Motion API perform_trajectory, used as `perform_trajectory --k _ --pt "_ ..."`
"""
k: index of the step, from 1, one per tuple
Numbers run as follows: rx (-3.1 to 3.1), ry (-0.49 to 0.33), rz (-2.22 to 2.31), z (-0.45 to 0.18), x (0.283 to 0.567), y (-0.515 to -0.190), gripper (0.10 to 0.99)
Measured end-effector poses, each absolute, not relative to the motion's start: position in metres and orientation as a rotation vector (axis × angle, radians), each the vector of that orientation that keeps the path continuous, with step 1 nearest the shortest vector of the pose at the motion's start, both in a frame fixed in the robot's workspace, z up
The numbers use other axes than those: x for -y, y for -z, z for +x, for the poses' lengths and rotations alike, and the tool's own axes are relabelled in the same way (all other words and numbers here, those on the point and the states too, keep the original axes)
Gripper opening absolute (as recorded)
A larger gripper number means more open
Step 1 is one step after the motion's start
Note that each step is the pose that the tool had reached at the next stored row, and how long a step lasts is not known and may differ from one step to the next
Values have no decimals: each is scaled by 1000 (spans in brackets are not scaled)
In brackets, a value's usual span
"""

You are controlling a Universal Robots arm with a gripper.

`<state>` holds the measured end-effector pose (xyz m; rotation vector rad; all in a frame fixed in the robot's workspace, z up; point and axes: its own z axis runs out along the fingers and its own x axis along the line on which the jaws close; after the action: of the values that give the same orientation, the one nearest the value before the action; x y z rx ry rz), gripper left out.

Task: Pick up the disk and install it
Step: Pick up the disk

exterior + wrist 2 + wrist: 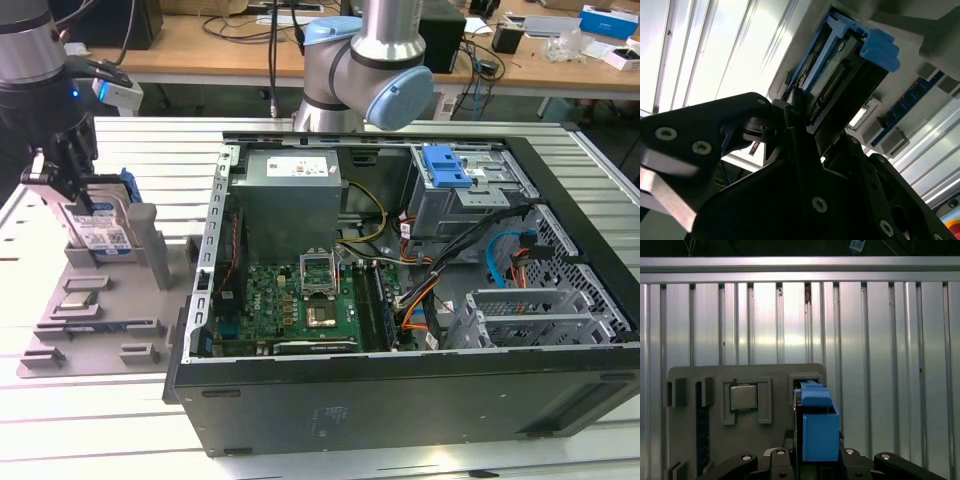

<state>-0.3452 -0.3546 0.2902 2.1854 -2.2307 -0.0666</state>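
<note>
Claw point(75, 190) is down on the top edge of the disk point(100, 232). It is clamped on the disk. In the second wrist view the black claw body sits right against the disk's bare side, with the blue carrier bracket point(880, 47) running past it.

Disk: directly under the claw, upright on edge in a slot of the grey fixture tray point(110, 300), so it is not yet lifted out. Its white-and-blue label faces the exterior camera, and the blue carrier shows along the edge toward the exterior view's right. In the first wrist view the carrier rises straight up from the claw body.

Near the claw, on the same tray: the small square processor chip point(80, 300) lies flat in its own recess, just beside the disk's slot and apart from the disk.

The tray rests on the slatted aluminium table point(150, 150).

Well apart from the claw, toward the exterior view's right: the open computer case point(400, 410) lying on its side. Inside it I see the green motherboard point(290, 295), the grey power supply point(290, 195), and the blue latch on its metal cage point(447, 167) at the far corner.
</note>
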Motion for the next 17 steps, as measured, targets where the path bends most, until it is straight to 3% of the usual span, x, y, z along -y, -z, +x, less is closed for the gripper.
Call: perform_trajectory --k 7,17 --pt "2230 67 2185 -345 334 -296 361" --pt "2230 66 2185 -345 334 -318 361"
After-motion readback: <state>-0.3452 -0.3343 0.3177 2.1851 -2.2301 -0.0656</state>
